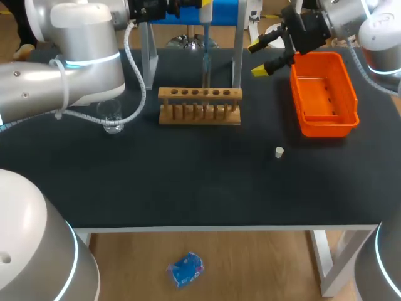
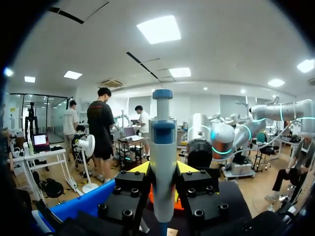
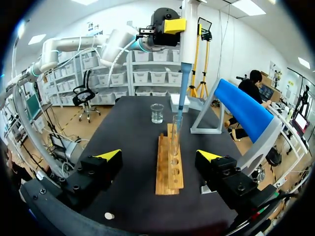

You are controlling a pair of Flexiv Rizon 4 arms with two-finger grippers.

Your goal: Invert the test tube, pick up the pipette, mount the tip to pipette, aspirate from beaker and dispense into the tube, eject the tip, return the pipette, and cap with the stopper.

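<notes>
Pipette [image 2: 163, 142] sat pinched in the left claw [image 2: 163, 168], tip at the mouth of the racked test tube [image 3: 175, 135]; right claw [image 3: 160, 156] hung spread near the orange bin [image 1: 351, 88].

No legible text, label, number or sign appears. The white-and-blue plastic pipette [image 2: 163, 162], the wooden test tube rack [image 1: 199, 94] and the orange plastic bin [image 1: 326, 128] show no readable marking.

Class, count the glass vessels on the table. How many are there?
2. The beaker stands beside the wooden rack, partly under the left arm. The test tube stands upright in the rack, below the pipette. The arm could hide more.
</notes>
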